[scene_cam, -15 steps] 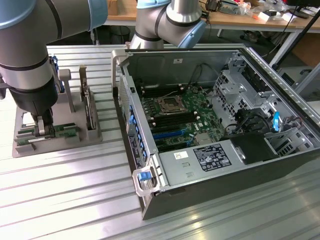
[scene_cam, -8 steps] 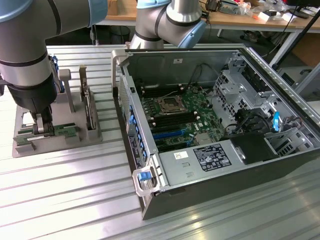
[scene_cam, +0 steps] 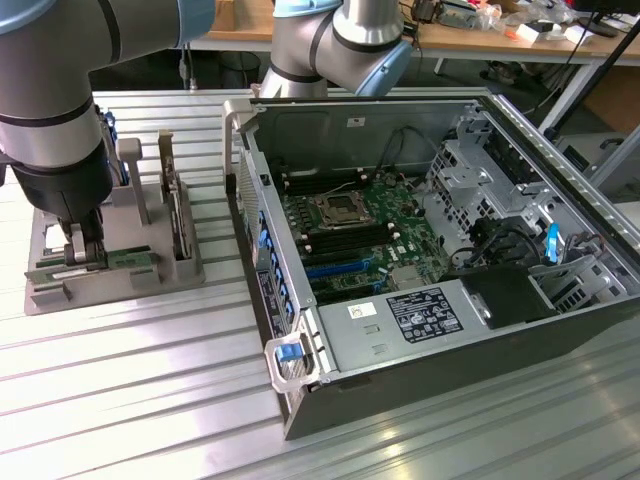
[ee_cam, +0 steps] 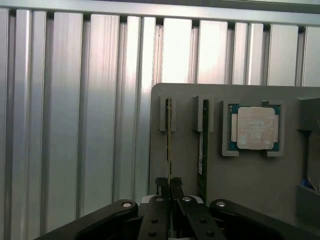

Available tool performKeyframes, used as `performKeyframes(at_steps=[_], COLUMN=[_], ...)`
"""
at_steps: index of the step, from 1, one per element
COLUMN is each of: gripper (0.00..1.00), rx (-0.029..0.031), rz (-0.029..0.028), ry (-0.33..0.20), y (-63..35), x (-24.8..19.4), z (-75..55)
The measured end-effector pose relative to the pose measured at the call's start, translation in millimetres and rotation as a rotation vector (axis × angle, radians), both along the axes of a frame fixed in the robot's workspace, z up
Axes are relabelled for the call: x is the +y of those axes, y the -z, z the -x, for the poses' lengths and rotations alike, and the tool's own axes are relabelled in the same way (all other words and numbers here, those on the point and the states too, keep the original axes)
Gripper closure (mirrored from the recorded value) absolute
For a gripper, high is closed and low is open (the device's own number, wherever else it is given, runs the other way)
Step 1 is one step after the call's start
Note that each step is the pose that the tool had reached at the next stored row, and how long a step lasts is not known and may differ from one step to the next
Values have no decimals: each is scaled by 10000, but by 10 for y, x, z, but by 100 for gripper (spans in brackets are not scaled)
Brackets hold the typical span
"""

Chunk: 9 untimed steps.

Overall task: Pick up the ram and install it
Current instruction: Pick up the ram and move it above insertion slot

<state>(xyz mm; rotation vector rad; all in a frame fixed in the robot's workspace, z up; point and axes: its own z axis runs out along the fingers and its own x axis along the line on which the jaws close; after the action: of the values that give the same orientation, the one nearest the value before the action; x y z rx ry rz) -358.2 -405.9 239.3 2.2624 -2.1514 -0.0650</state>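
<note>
A grey holder (scene_cam: pixel 150 278) stands on the slatted table at the exterior view's left. The ram (ee_cam: pixel 169 127), a thin green stick seen edge-on, stands in one of the holder's slots (ee_cam: pixel 165 112). My gripper (ee_cam: pixel 169 186) has come down over the middle of it, and its black fingertips (ee_cam: pixel 161 186) are pressed against both faces of the stick. In the exterior view the gripper (scene_cam: pixel 85 255) sits low over the holder, and the green ram (scene_cam: pixel 133 260) runs out sideways from between the fingers. The ram still rests in the holder.
A second green stick (ee_cam: pixel 204 145) stands in the neighbouring slot, and a square silver CPU (ee_cam: pixel 256 127) lies in a pocket beside it. The open computer case (scene_cam: pixel 300 400) lies at the exterior view's right, with its motherboard and memory slots (scene_cam: pixel 340 245) exposed.
</note>
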Motion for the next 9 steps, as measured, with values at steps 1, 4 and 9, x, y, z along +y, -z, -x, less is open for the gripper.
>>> performKeyframes(at_steps=[1, 4, 9], gripper=[87, 87, 87], rx=[-1, -1, 1], rz=[0, 0, 1], ry=[0, 0, 1], y=[-8, -21, -63], x=[0, 0, 0], z=[0, 0, 0])
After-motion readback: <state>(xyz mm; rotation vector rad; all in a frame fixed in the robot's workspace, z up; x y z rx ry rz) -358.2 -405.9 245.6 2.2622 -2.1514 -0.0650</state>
